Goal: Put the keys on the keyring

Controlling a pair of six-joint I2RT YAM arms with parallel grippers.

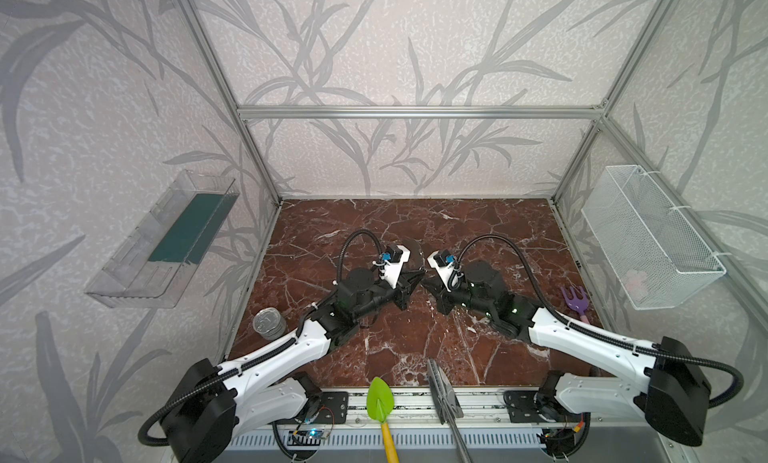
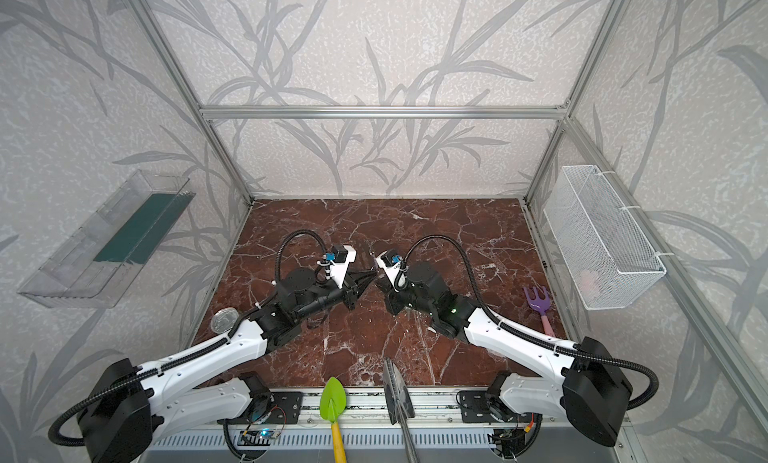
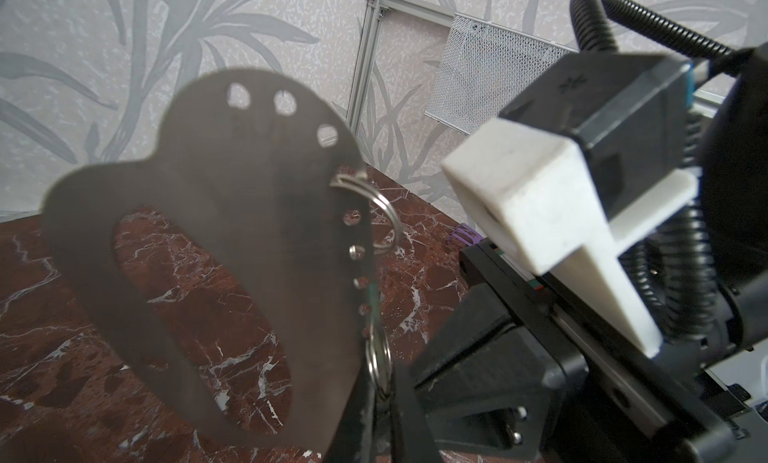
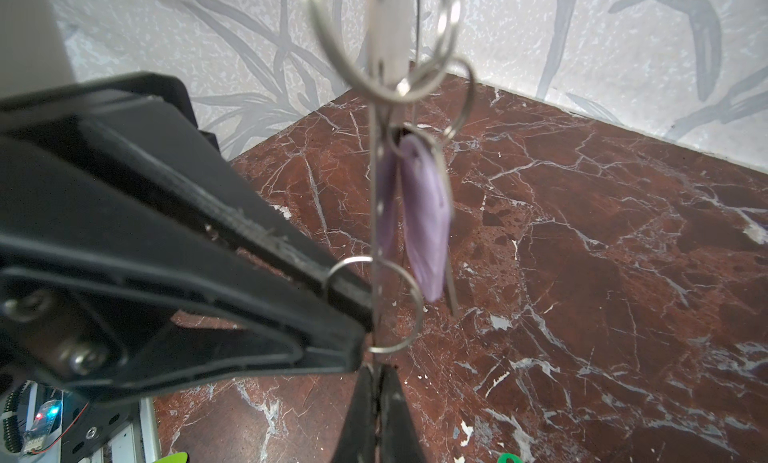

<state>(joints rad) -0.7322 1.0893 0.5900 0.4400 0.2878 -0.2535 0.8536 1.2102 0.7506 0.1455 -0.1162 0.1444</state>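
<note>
Both hands are meeting above the middle of the worktop (image 1: 478, 228), well clear of its surface. The right hand (image 4: 376, 392) is pinching the lower edge of the keyring (image 3: 249, 190) with its jaws fully closed, holding the flat tag upright and edge-on to its own wrist camera. The left hand (image 4: 353, 311) is reaching in from the side with its jaws narrowed almost together on a small metal ring (image 4: 395, 307) hanging at the tag's edge. A lilac key (image 4: 428, 219) is dangling from another ring beside the tag. The green key is not showing clearly. A tin can (image 1: 268, 323) is standing at the left edge and a purple rake (image 1: 575, 301) is lying by the right edge, leaving the far half of the worktop open.
</note>
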